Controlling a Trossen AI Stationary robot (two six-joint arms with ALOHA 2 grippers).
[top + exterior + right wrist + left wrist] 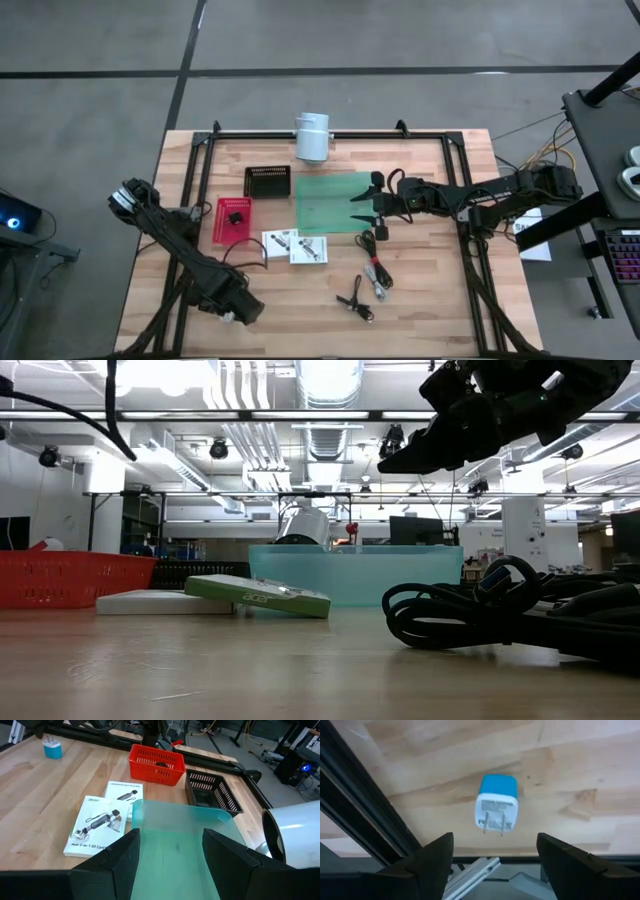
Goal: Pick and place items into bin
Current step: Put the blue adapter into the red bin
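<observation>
Two white printed thin boxes lie on the table, one tilted with its edge on the other, also in the right wrist view (97,825). Thin black cables (375,265) lie near them, and a smaller one (356,299) lies closer to the near edge. My right gripper (368,200) hangs open above the right end of the translucent green bin (335,203), its fingers (120,857) empty. My left gripper (495,865) is open near the table's near left edge, above a blue and white plug adapter (497,802) that lies on the wood. No tiny grey ball shows.
A red basket (232,220) holding a small dark thing and a black basket (267,181) stand left of the bin. A white cylinder (312,135) sits at the far edge. Black frame rails (200,170) run along the table's sides. In the low view, cables (520,610) lie in front.
</observation>
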